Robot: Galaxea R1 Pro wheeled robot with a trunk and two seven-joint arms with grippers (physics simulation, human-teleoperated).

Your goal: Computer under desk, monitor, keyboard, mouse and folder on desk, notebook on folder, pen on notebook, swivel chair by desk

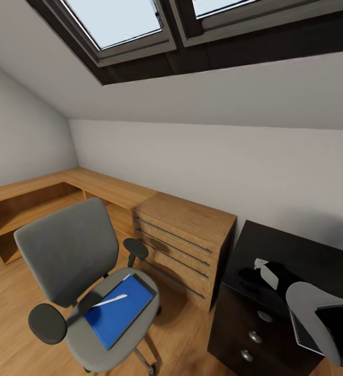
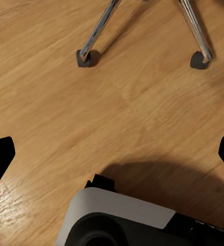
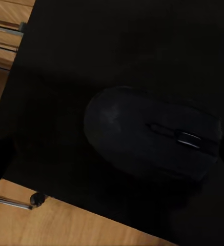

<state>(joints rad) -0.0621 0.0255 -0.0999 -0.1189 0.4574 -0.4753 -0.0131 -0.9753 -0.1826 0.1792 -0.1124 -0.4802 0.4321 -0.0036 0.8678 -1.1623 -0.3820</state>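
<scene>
The grey swivel chair (image 1: 72, 261) stands on the wood floor left of the black desk (image 1: 307, 250). The blue folder (image 1: 120, 310) lies on its seat, and the whitish pen (image 1: 110, 301) rests on the folder. My right gripper (image 1: 252, 279) hovers low over the desk's near corner. In the right wrist view a black mouse (image 3: 153, 136) lies on the dark desk top (image 3: 91, 51) between the fingers of my right gripper (image 3: 112, 159), which look spread wide and clear of it. My left gripper (image 2: 112, 154) hangs open over bare floor near the chair's chrome legs (image 2: 99, 33).
A wooden drawer chest (image 1: 187, 240) sits between the chair and the desk. Low wooden shelving (image 1: 35, 198) runs along the left wall under the sloped ceiling. The desk's black drawers with silver knobs (image 1: 254, 337) face me. My own base (image 2: 122, 220) shows below the left gripper.
</scene>
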